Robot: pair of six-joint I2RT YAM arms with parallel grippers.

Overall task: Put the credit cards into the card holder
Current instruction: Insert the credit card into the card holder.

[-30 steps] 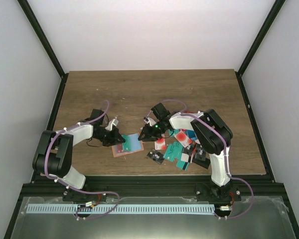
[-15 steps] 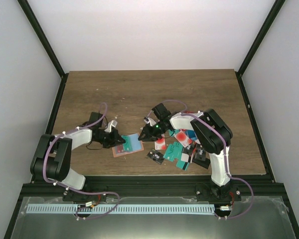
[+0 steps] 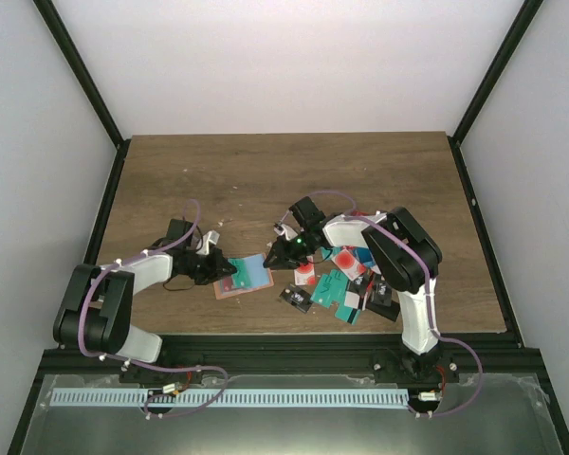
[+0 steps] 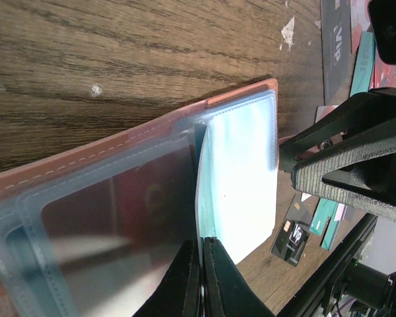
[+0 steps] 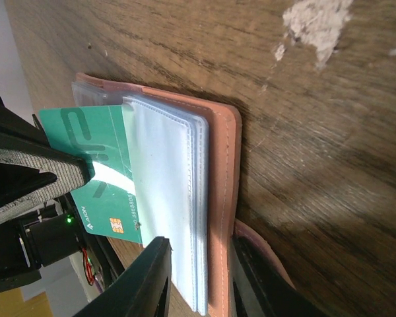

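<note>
Heap of loose plastic credit cards (image 3: 346, 289), red, teal and black rectangles, lower right of centre in the top view. Just left of it, flat salmon-brown folding card holder (image 3: 247, 279), lying open on dark wooden table (image 3: 266, 171). One teal plastic card (image 5: 96, 158), part-way into a clear pocket, free edge pinched tight by left gripper (image 3: 223, 269). Beyond, right gripper (image 3: 275, 253): fingers narrowly apart astride the holder's edge; whether they grip it cannot be told.
</note>
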